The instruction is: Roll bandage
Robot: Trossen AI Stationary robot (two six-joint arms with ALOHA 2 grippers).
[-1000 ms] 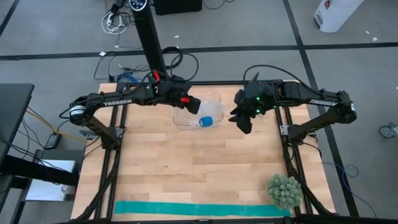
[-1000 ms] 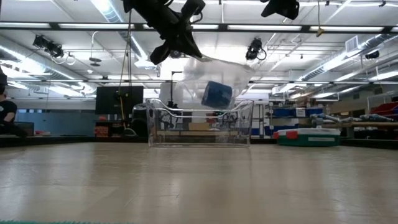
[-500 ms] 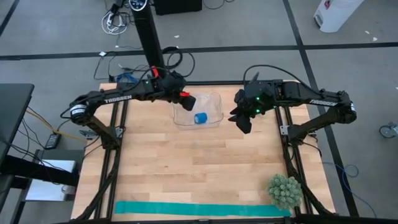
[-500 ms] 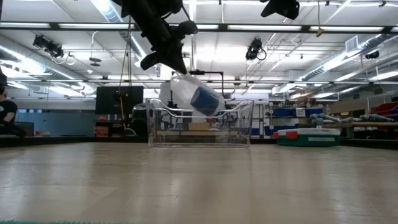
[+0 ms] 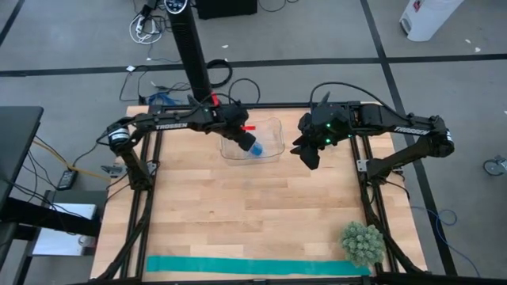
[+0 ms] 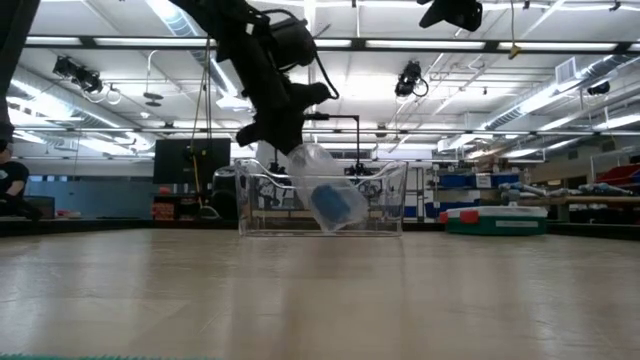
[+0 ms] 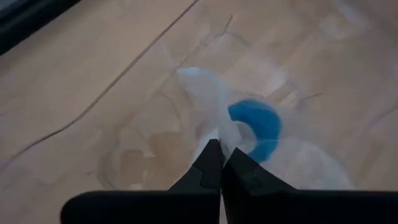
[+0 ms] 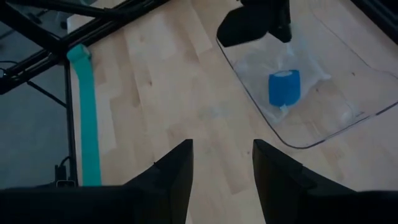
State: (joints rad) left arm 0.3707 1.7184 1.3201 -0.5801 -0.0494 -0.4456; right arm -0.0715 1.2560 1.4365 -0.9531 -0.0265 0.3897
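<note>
The bandage point(image 5: 256, 149) is a small blue roll inside a clear plastic bag point(image 6: 322, 185). My left gripper point(image 7: 219, 147) is shut on the bag, which hangs down into a clear plastic tray point(image 5: 275, 128) at the table's far middle. The right wrist view shows the roll point(image 8: 284, 86) in the tray, under my left gripper point(image 8: 255, 22). The low view shows the roll point(image 6: 336, 203) low in the bag, behind the tray's front wall point(image 6: 255, 205). My right gripper point(image 8: 222, 163) hangs open above the table, right of the tray, touching nothing. My left gripper pinches the bag's gathered upper end point(image 7: 217, 127) between its two shut fingers, slanting down from the table's left. The bag hangs slack below the fingers with the roll point(image 7: 257, 127) at its bottom, inside the tray. Whether the bag's bottom rests on the tray floor cannot be told.
A long teal-green strip point(image 5: 253, 266) lies flat along the table's near edge. A spiky green ball point(image 5: 363, 242) sits at the near right corner. Bare wood lies between the tray and the strip.
My left gripper has come down toward the tray, tipping steeper and rolling a little, still shut on the bag. The bag, which stretched out sideways above the tray, now hangs down inside it with the roll low.
</note>
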